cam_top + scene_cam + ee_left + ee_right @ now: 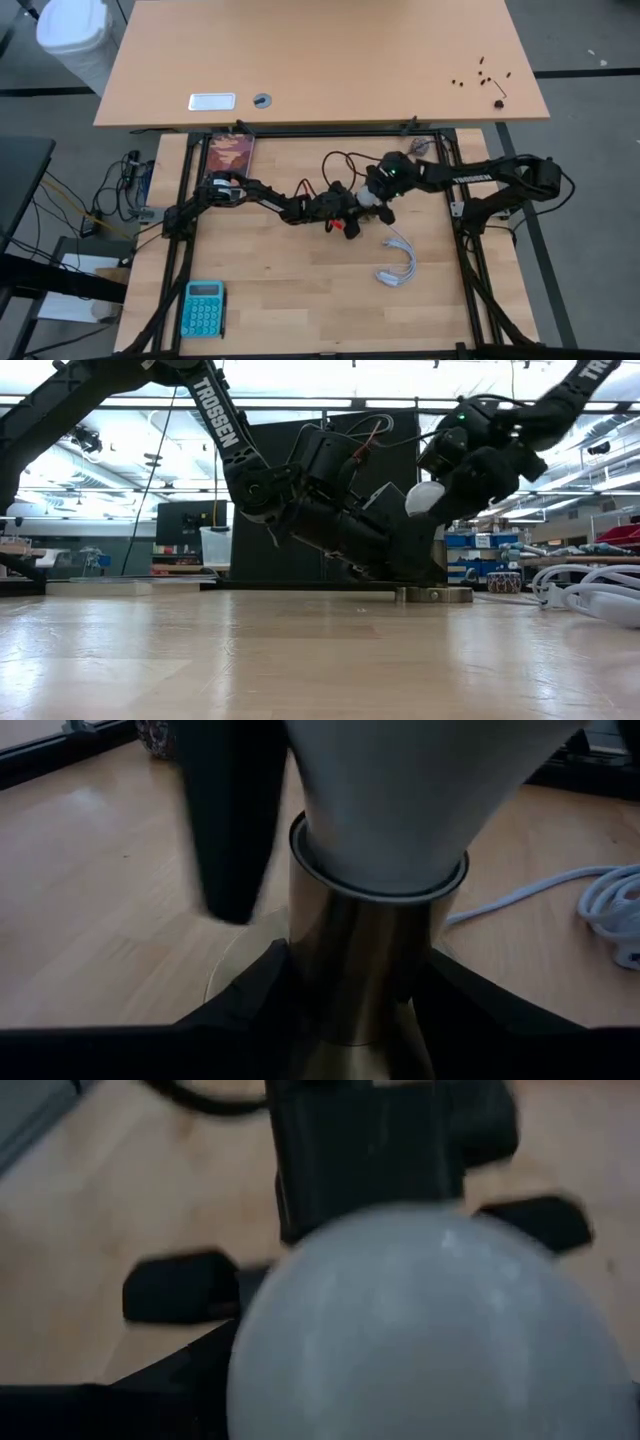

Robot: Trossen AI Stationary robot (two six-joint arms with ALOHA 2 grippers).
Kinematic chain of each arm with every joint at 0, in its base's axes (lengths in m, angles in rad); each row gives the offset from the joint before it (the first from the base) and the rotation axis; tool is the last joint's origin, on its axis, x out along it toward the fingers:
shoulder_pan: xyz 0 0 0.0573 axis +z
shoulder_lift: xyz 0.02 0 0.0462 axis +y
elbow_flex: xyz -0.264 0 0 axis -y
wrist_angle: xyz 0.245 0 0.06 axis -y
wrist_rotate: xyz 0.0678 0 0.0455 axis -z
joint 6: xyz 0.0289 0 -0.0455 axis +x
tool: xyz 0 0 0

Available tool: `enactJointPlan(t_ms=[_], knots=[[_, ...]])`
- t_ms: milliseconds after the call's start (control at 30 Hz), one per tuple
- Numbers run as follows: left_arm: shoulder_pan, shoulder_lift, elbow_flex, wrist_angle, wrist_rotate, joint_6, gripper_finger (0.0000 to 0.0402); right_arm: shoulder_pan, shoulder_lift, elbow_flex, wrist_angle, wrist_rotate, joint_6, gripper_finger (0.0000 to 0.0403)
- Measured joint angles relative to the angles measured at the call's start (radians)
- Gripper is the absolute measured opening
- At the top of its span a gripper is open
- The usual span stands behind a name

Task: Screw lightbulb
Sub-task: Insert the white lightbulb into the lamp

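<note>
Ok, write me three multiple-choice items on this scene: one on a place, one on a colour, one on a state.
1. Where does the calculator lie in the high view?
A. near the table's front left corner
B. beside the white cable
C. under the right arm

2. What colour is the lightbulb?
A. red
B. white
C. blue

3. What is the left gripper doing?
A. hanging open above the table
B. holding the brass socket
C. holding the calculator

Answers: 1 A, it lies alone at the lower left of the high view. 2 B, the dome shows white in the right gripper. 3 B, its fingers flank the socket stem in the left wrist view.
</note>
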Motion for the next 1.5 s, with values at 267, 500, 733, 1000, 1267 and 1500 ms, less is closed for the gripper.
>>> enactJointPlan(t_ms=[267, 500, 733, 1000, 1267, 1500], knots=[[0.000, 0.000, 0.000, 0.004, 0.001, -0.003, 0.0178, -0.021, -0.003, -0.050, 0.133, -0.031, -0.006, 0.0308], [0.001, 0.000, 0.000, 0.009, 0.018, 0.017, 0.0178, -0.069, -0.004, -0.050, 0.130, -0.133, -0.041, 0.0308], [0.002, 0.001, 0.000, 0.009, 0.031, 0.023, 0.0178, -0.068, -0.005, -0.064, 0.115, -0.125, -0.107, 0.0307], [0.002, 0.001, 0.000, 0.009, 0.020, 0.010, 0.0178, -0.061, -0.004, -0.091, 0.152, -0.072, -0.066, 0.0234], [0.000, 0.000, 0.000, 0.018, 0.021, -0.001, 0.0178, -0.055, -0.002, -0.095, 0.171, -0.057, -0.046, 0.0169], [0.000, 0.000, 0.000, 0.017, 0.009, -0.019, 0.0178, -0.055, -0.003, -0.095, 0.172, -0.049, 0.012, 0.0191]])
